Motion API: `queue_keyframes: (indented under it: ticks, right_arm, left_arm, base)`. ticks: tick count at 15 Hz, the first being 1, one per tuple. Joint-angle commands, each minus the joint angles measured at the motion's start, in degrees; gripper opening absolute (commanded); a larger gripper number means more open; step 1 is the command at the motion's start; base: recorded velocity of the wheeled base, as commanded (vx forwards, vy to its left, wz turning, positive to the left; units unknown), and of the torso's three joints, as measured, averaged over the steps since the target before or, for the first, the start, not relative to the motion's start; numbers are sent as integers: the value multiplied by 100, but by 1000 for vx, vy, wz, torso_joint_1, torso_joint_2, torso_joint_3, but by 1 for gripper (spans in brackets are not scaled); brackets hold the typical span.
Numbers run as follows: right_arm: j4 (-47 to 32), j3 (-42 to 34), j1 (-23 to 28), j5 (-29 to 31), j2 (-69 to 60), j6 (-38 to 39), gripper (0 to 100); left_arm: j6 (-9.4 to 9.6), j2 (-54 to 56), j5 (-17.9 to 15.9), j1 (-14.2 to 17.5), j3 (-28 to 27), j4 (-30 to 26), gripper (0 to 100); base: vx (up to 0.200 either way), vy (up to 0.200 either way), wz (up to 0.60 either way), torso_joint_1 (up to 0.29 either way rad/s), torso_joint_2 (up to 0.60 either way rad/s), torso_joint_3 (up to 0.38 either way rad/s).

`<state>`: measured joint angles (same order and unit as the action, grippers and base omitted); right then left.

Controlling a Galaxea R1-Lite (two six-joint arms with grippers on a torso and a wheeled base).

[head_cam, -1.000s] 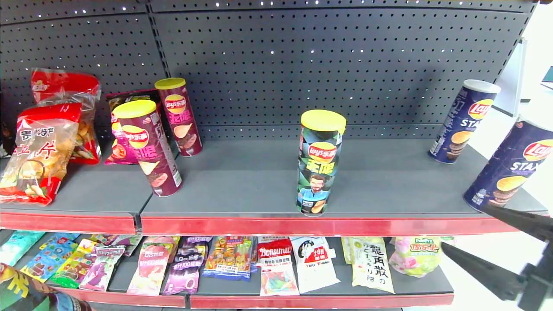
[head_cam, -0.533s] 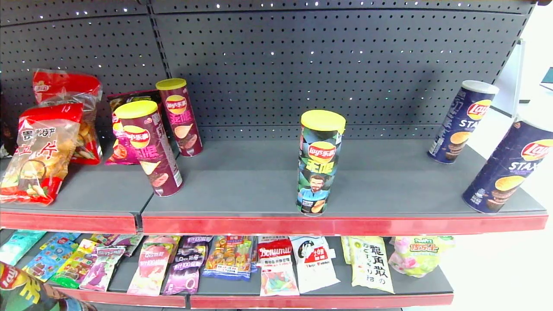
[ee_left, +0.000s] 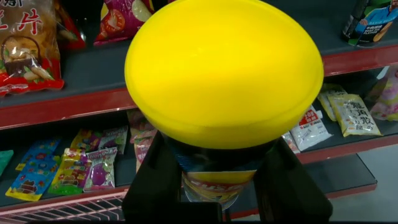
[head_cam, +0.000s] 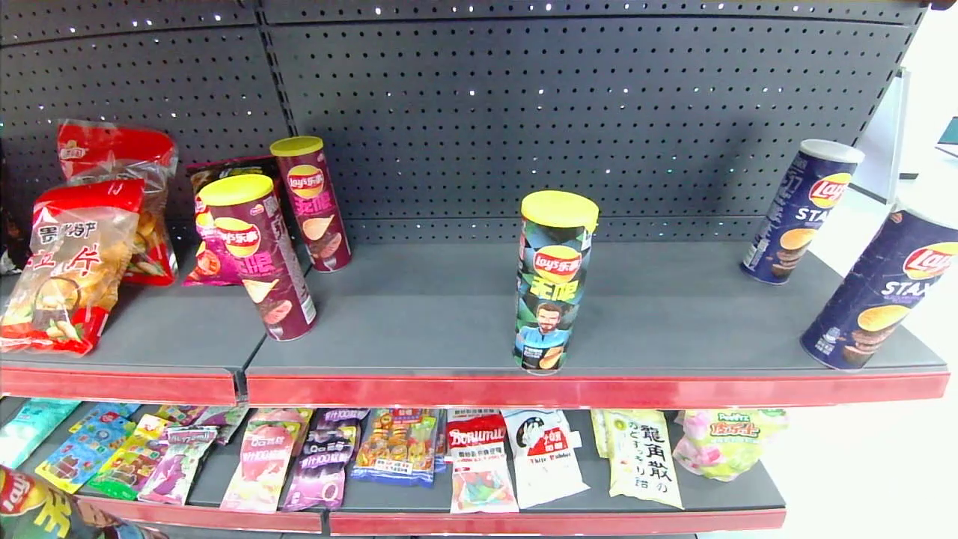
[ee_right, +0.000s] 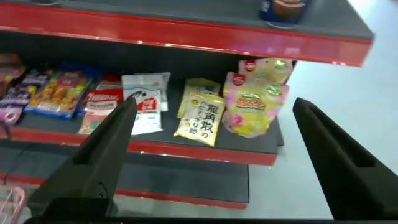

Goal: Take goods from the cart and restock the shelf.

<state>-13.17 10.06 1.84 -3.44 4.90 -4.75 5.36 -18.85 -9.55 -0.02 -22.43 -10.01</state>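
While I'm pulling the right gripper (ee_right: pixel 212 106) back out of the head view, it's hanging spread and empty, leaving the blue can (head_cam: pixel 876 299) standing at the shelf's (head_cam: pixel 419 314) right end. The left gripper (ee_left: pixel 221 190) is clamping the yellow-lidded can (ee_left: pixel 224 68) low at front left, so that one is likely going up next.

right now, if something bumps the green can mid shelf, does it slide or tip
Probably tips: the green can is tall, narrow and upright. It stands near the shelf's red front edge, so it could fall off. Lying down, it would likely roll.
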Motion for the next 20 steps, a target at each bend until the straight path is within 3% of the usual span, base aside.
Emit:
queue_keyframes:
  ticks: [1,4,11,12,14,20]
  right_arm:
    - [60,-294,-193,722,-490,194,100]
    - [851,-645,-202,-386,-481,150,100]
    - [1027,-724,-193,-96,-472,194,100]
    - [1281,-1006,-202,-87,-481,177,100]
    - [1325,-1006,-193,150,-481,475,100]
    - [1317,-1006,-202,124,-481,511,100]
  left_arm:
    - [0,197,-21,2,90,-10,0]
    - [0,434,-47,-6,195,-19,0]
    - [0,496,-100,2,169,-1,0]
    - [0,505,-109,2,178,-1,0]
    - [0,496,-109,2,151,8,0]
    - [0,549,-100,2,195,8,0]
  base:
    - [0,0,0,0,0,0]
    - [0,0,0,0,0,0]
    - [0,0,0,0,0,0]
    - [0,0,0,0,0,0]
    - [0,0,0,0,0,0]
    - [0,0,0,0,0,0]
